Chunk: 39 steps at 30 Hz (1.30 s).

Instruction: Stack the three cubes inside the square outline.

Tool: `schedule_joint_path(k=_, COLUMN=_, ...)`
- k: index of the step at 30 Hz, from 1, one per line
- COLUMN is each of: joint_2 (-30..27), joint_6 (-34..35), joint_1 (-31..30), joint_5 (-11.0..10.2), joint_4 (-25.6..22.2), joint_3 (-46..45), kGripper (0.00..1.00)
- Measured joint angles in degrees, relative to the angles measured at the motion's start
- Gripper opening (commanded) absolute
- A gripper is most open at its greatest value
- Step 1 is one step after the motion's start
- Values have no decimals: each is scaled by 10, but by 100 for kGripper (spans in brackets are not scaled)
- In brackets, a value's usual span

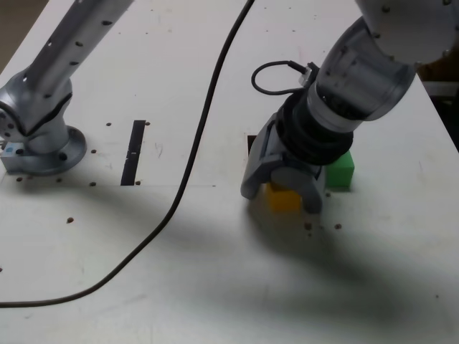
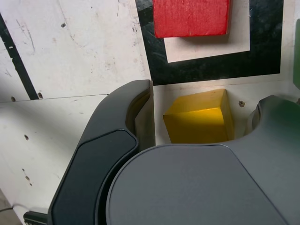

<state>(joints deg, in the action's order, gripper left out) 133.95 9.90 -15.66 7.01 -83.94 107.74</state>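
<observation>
Across the whole exterior view spreads a white table [image 1: 215,287], scuffed and dotted with small screw holes, shadowed under the arm. At the left edge of the frame the silver arm base [image 1: 39,140] is bolted down, and a black cable [image 1: 190,165] curves from the top centre to the lower left. A straight black tape strip [image 1: 133,152] lies left of centre.

Right of centre, the big grey arm comes down from the upper right, and its gripper [image 1: 282,192] points at the tabletop with its jaws spread on either side of the yellow cube [image 1: 282,198]. In the wrist view the yellow cube [image 2: 199,117] sits between the two jaws with a sliver of table showing on at least one side, so the jaws are apart and not yet pressing it; whether the other jaw touches I cannot tell.

Just beyond it in the wrist view, the square outline [image 2: 206,70] holds the red cube [image 2: 190,18] inside its white middle. The yellow cube rests just outside that frame. The green cube [image 1: 340,172] stands just to the exterior view's right of the gripper, near the yellow one.
</observation>
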Motion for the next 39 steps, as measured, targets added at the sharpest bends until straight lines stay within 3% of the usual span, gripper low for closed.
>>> schedule_joint_path(k=10, joint_2=13, joint_6=8, joint_1=0, joint_5=-4, joint_4=-27, joint_3=25, kGripper=49)
schedule_joint_path(k=17, joint_2=13, joint_6=9, joint_1=0, joint_5=1, joint_4=-28, joint_3=24, kGripper=36)
schedule_joint_path(k=22, joint_2=12, joint_6=5, joint_1=0, joint_5=2, joint_4=-33, joint_3=24, kGripper=35)
schedule_joint_path(k=35, joint_2=-72, joint_6=14, joint_1=-14, joint_5=8, joint_4=-71, joint_3=17, kGripper=31)
schedule_joint_path(k=39, joint_2=-104, joint_6=9, joint_1=-5, joint_5=-9, joint_4=-77, joint_3=20, kGripper=30)
